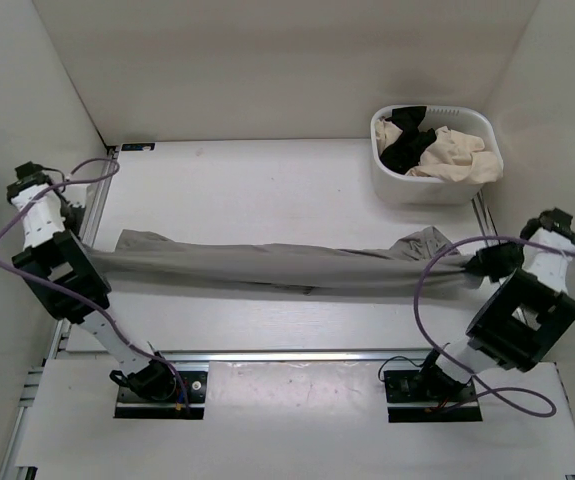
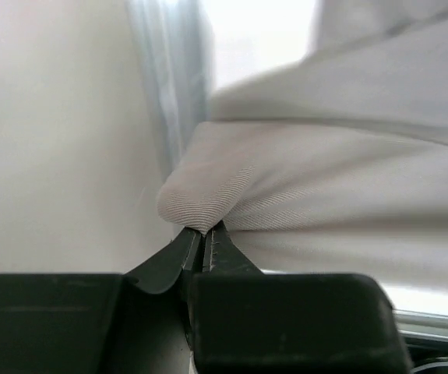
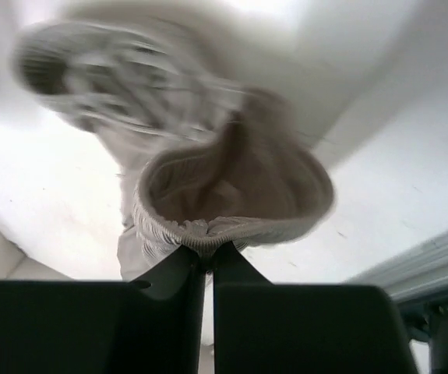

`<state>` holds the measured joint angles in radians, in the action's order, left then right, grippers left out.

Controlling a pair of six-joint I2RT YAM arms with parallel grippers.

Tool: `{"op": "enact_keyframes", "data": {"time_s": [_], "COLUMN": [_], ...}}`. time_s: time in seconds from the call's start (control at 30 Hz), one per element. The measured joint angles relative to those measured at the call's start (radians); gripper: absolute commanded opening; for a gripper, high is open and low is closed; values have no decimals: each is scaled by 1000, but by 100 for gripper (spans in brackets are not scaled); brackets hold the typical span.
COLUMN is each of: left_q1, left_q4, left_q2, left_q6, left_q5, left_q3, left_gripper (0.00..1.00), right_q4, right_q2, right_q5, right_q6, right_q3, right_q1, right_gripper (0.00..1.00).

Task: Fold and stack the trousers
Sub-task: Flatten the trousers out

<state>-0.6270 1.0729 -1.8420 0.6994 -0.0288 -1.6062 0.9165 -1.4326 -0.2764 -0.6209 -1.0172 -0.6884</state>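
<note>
The grey trousers [image 1: 277, 264] hang stretched in a long band across the middle of the table between my two grippers. My left gripper [image 1: 99, 262] is shut on the waist end at the left; in the left wrist view the black jaws [image 2: 206, 234] pinch a fold of the fabric [image 2: 317, 187]. My right gripper [image 1: 477, 262] is shut on a ribbed leg cuff at the right; in the right wrist view the jaws [image 3: 208, 251] clamp the elastic cuff [image 3: 231, 195], which gapes open above them.
A white basket [image 1: 437, 180] stands at the back right holding a black garment [image 1: 405, 145] and a beige garment [image 1: 457, 155]. White walls close in on the left, back and right. Aluminium rails run along the table's left, right and near edges.
</note>
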Motion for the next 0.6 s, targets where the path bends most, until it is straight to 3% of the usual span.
{"op": "enact_keyframes", "data": {"time_s": [0.17,0.43,0.6], "left_q1": [111,179,222], "left_q4": [34,53,81], "left_q2": [-139,-251,-309], "left_q6": [-32,-65,-103], "left_q5": [67,126,67], "left_q3": [-61,63,10], "left_gripper": [14,14,14], "right_q4": [-55,-146,-97], "right_q2": [-131,-269,-409], "right_q5": [40,100,148], "right_q6": [-33,-104,-164], "right_q3": [-172,16,-100], "right_q1": [174,411,495], "right_gripper": [0,0,0]}}
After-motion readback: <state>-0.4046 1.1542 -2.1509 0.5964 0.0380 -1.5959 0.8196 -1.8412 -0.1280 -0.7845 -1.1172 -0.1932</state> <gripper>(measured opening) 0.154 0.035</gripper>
